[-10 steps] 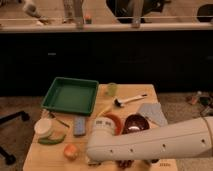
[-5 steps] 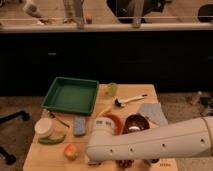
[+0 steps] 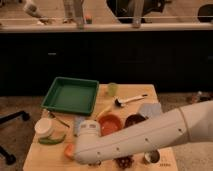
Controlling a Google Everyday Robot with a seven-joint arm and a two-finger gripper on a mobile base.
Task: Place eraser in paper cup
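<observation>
**A:** Camera view: where's the eraser?

**B:** I take the narrow pale block for the eraser [image 3: 78, 124]. It lies on the counter [image 3: 135, 92], near the paper cup [image 3: 44, 127] but not touching it. I judge it light, stiff and slightly grippy, so I'd pinch its long sides at the middle.

**A:** And your hand?

**B:** It's out of sight past my forearm [image 3: 145, 135], which covers the counter's near edge. Fingers apart or together, I cannot tell. The eraser's colours are hard to make out.
</observation>
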